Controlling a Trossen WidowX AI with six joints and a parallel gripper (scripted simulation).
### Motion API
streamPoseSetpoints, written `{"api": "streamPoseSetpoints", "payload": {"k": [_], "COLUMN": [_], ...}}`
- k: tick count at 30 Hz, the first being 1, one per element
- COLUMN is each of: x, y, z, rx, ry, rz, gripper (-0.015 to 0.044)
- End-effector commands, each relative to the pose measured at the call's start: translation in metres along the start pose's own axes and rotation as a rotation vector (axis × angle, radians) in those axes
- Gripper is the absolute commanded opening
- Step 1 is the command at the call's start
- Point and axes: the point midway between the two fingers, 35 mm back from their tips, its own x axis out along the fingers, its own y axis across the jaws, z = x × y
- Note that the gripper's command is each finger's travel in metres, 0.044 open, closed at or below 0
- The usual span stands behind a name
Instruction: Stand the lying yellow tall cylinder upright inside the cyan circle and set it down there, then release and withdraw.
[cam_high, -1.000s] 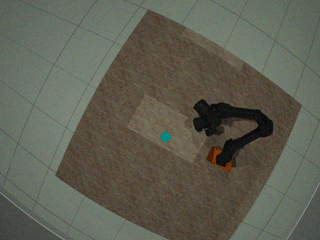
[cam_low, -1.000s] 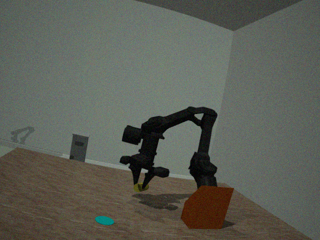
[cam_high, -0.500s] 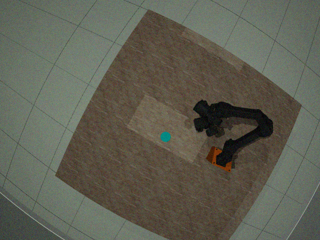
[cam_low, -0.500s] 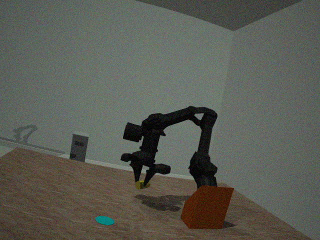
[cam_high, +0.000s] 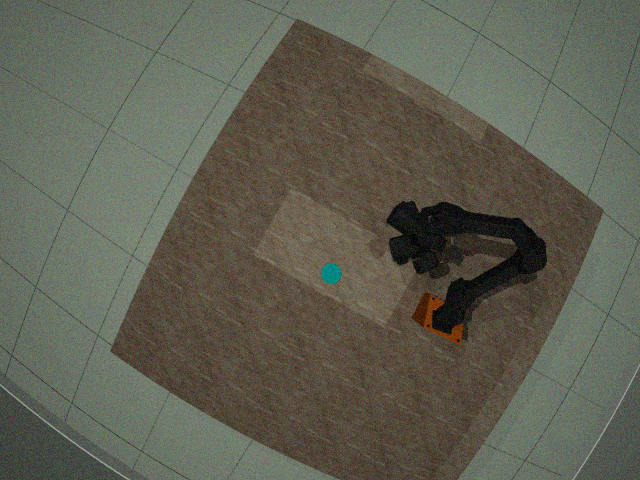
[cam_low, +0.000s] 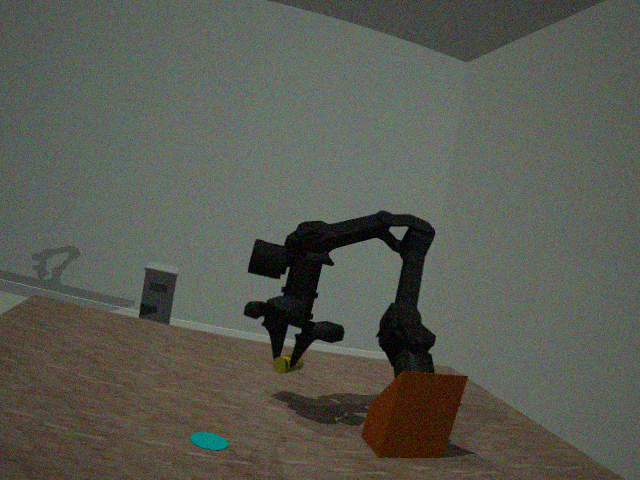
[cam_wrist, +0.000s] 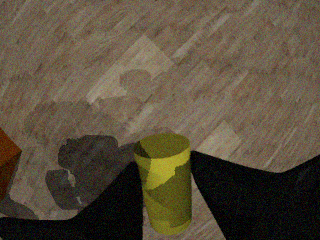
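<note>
The yellow tall cylinder (cam_low: 283, 364) (cam_wrist: 166, 183) is held between my two black fingers, lifted clear of the wooden table (cam_low: 129, 382). In the wrist view it lies about level across the fingers with one round end toward the camera. My gripper (cam_low: 288, 356) (cam_wrist: 163, 163) is shut on it. In the overhead view the arm (cam_high: 429, 237) hides the cylinder.
An orange block (cam_high: 427, 311) (cam_low: 413, 413) (cam_wrist: 7, 160) stands at the arm's base, right of the circle. A grey box (cam_low: 158, 291) stands beyond the table's far edge by the wall.
</note>
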Motion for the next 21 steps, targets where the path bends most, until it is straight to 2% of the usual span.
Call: {"api": "streamPoseSetpoints", "payload": {"k": [1, 21], "x": [-0.004, -0.020], "y": [-0.001, 0.002], "z": [-0.001, -0.005], "rx": [0.004, -0.001], "ry": [0.005, 0.020], "rz": [-0.004, 0.001], "gripper": [0.0105, 0.0105]}}
